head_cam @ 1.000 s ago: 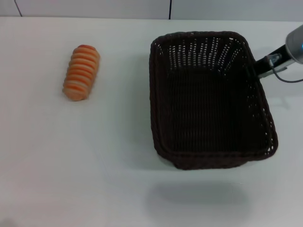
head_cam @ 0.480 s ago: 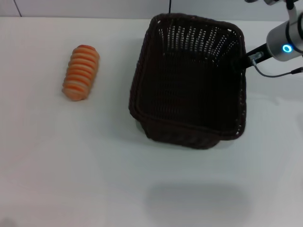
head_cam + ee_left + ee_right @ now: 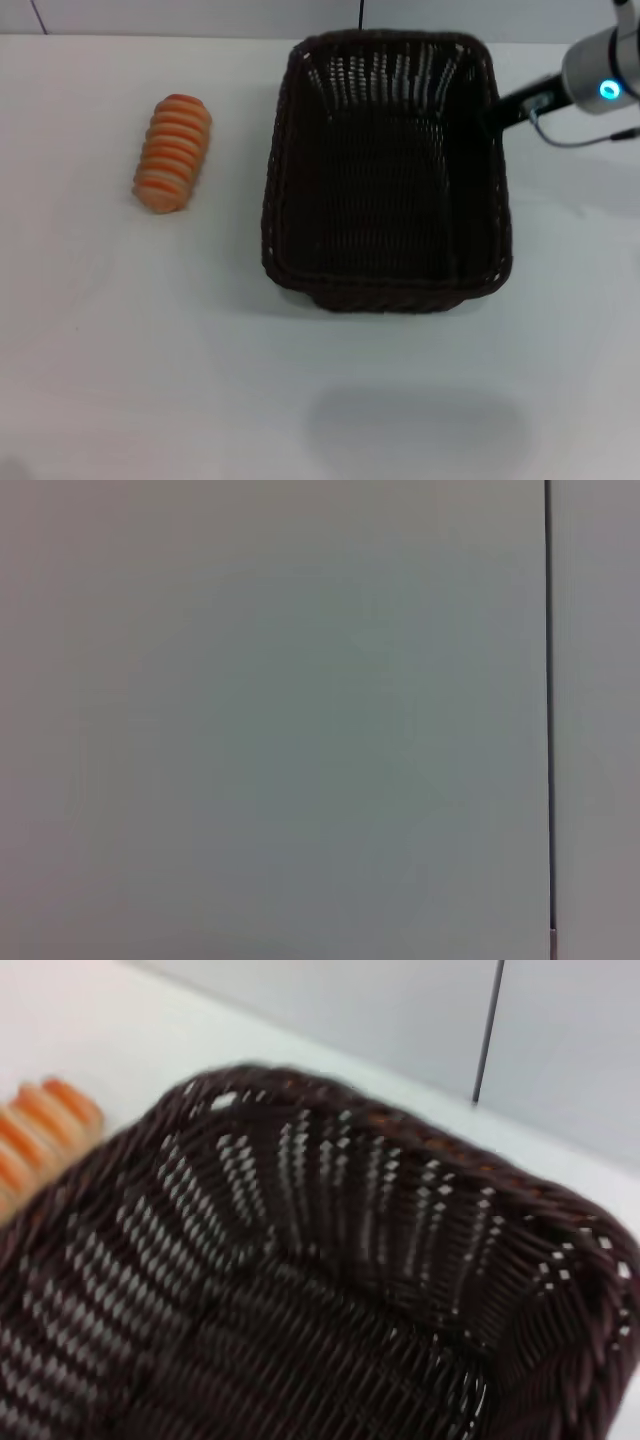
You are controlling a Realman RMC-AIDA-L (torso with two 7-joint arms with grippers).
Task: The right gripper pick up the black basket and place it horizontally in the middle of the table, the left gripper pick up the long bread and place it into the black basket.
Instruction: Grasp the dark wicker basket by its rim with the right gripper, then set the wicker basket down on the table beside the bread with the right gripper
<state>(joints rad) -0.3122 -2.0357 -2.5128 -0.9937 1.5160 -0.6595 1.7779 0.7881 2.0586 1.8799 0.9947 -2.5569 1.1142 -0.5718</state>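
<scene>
The black basket [image 3: 385, 180] stands on the white table [image 3: 120, 350] at the middle right, its long side running front to back; a shadow lies on the table nearer to me. My right gripper [image 3: 497, 112] is part open at the basket's right rim near the far corner. The long bread [image 3: 173, 152], orange with cream stripes, lies on the table at the far left, apart from the basket. The right wrist view looks into the basket [image 3: 300, 1300], with the bread's end [image 3: 30, 1130] beyond it. My left gripper is out of view; its wrist view shows only a plain grey wall.
The table's far edge meets a grey wall [image 3: 200, 15] just behind the basket. White table surface lies between the bread and the basket and along the front.
My right gripper has moved the basket to the left and toward the far edge, turning it a little. The bread has not moved.
</scene>
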